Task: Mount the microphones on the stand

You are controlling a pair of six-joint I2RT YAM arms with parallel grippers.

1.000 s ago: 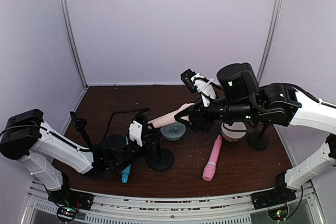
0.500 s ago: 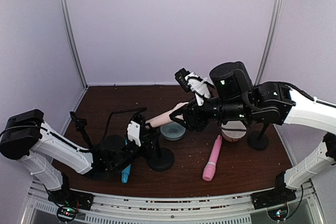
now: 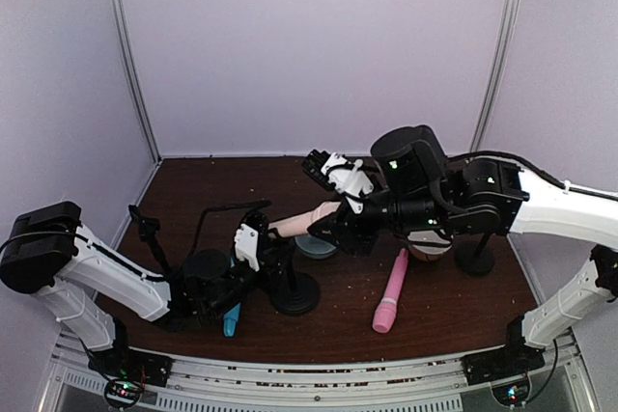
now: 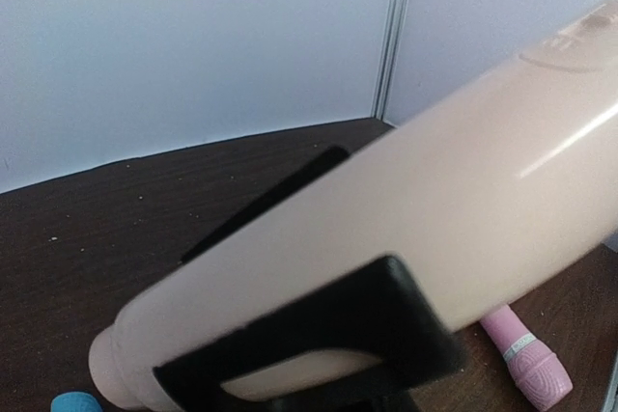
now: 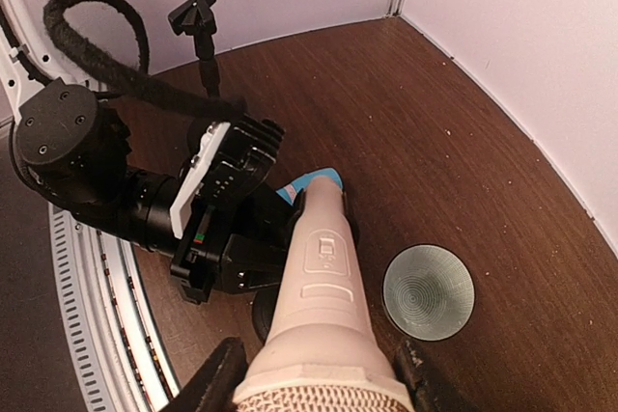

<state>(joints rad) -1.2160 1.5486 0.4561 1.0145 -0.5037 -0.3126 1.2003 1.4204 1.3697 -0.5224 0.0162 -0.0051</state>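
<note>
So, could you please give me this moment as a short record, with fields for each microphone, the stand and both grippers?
cream microphone: head end gripped, slim end between the prongs of the clip
right gripper: shut on the cream microphone's head
stand: upright on the table
left gripper: appears closed on the stand's post
pink microphone: lying on the table, untouched
sky-blue microphone: lying on the table, near the stand's base
</note>
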